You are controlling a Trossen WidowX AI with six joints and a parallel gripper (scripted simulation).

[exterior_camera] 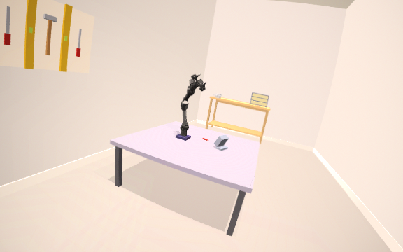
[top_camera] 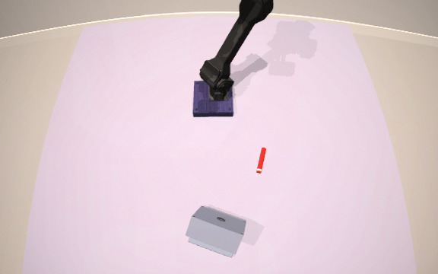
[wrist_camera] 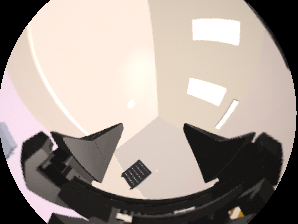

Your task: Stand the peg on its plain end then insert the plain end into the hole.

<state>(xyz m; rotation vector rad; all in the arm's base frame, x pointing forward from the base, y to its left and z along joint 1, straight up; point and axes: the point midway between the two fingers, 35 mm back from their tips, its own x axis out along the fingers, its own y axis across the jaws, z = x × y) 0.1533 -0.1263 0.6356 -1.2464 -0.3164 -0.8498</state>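
You have the broad pale pink table (top_camera: 128, 171) (exterior_camera: 184, 154) (wrist_camera: 25, 117) beneath everything, and the black jointed arm (top_camera: 236, 42) (exterior_camera: 184, 115) reared high over its dark purple base plate (top_camera: 196, 113) (exterior_camera: 178, 137). The grey sloped panel (top_camera: 217, 232) (exterior_camera: 220, 141) (wrist_camera: 6, 140) stands out in front of that plate.

Your black two-fingered claw (exterior_camera: 203, 79) (wrist_camera: 153, 125) is spread about as wide as it goes, with nothing between its fingers. It is up high, outside the top view, and the wrist view takes in mostly walls and ceiling, so it isn't aimed at the work.

What matters to you now is the slim red peg (top_camera: 261, 157) (exterior_camera: 205, 139): it lies flat on the table, well below the claw and farther out from the base, off to the robot's left. Its long axis runs mostly fore and aft, slightly skewed, plain end nearer the base plate, white band (top_camera: 259, 170) at the far end. I'd judge you need to come forward and down, then set the fingers across that axis; closing along it would likely push the peg away. Grip near the banded end, leaving the plain end free for standing and, later, for the dark round hole (top_camera: 220, 219) in the panel.
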